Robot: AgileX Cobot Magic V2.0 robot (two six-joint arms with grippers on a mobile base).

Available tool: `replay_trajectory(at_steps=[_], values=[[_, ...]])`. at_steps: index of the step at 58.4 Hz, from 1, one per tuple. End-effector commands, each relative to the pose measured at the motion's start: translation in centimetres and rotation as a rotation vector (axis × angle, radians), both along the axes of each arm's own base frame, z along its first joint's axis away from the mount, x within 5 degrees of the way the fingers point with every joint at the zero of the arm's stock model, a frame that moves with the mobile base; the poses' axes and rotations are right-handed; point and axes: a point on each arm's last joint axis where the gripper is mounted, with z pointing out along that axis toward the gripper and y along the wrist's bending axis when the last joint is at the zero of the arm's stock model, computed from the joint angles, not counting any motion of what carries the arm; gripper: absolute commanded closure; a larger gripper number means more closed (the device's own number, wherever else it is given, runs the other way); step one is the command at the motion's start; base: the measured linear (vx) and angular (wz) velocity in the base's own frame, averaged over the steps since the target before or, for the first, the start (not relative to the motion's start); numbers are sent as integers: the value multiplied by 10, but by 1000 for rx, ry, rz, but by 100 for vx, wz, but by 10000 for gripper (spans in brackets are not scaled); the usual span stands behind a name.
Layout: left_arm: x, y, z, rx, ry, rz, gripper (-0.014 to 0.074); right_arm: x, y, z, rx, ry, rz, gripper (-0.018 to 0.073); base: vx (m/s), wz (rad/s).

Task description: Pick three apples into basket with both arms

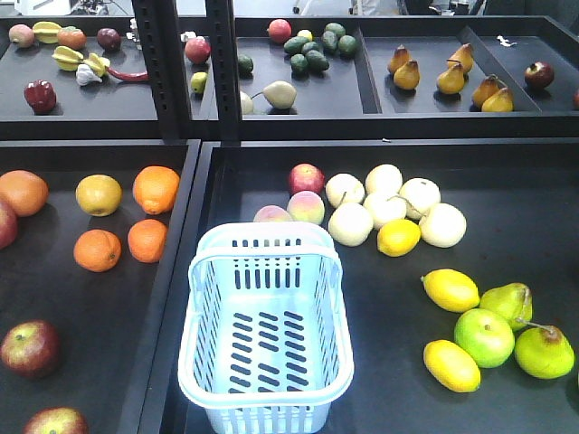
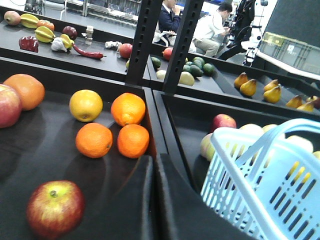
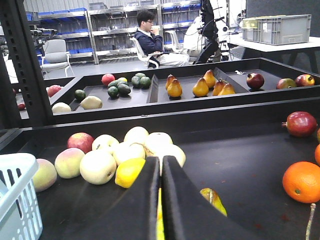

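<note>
Two dark red apples point(image 1: 30, 348) point(image 1: 56, 422) lie at the front of the left tray, and a third apple point(image 1: 4, 223) shows partly at the left edge. The pale blue basket point(image 1: 204, 271) stands empty at the front of the right tray. No arm shows in the front view. In the left wrist view my left gripper point(image 2: 151, 160) is shut and empty, above the divider between the trays, with an apple point(image 2: 55, 207) to its lower left and the basket point(image 2: 235, 150) to its right. My right gripper point(image 3: 160, 159) is shut and empty, just in front of a lemon point(image 3: 129, 171).
Oranges point(image 1: 147, 240) and a yellow fruit point(image 1: 98, 194) lie in the left tray. Behind the basket are a red fruit point(image 1: 306, 177), peaches point(image 1: 306, 206) and pale fruits point(image 1: 384, 203). Lemons point(image 1: 450, 289) and green fruit point(image 1: 484, 336) lie at the right. A black post point(image 1: 222, 72) rises at the back.
</note>
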Motion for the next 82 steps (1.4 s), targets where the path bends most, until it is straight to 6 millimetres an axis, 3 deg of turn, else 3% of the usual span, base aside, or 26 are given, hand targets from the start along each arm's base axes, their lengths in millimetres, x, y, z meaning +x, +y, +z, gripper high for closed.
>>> replay_trajectory(at_steps=[1, 15, 51, 58, 69, 82], values=[[-2, -1, 18, -60, -134, -16, 602, 0, 1, 3, -19, -72, 5, 564, 0, 0], [-2, -2, 21, -140, -163, -20, 602, 0, 1, 3, -19, -72, 5, 564, 0, 0], [-9, 5, 54, -460, -468, -15, 602, 0, 1, 3, -19, -72, 5, 564, 0, 0], [-16, 5, 75, -470, -531, -37, 602, 0, 1, 3, -19, -72, 5, 564, 0, 0], [-33, 4, 126, -374, -660, -70, 602, 0, 1, 3, -19, -72, 5, 564, 0, 0], [-35, 2, 182, -321, -678, -81, 602, 0, 1, 3, -19, -72, 5, 564, 0, 0]])
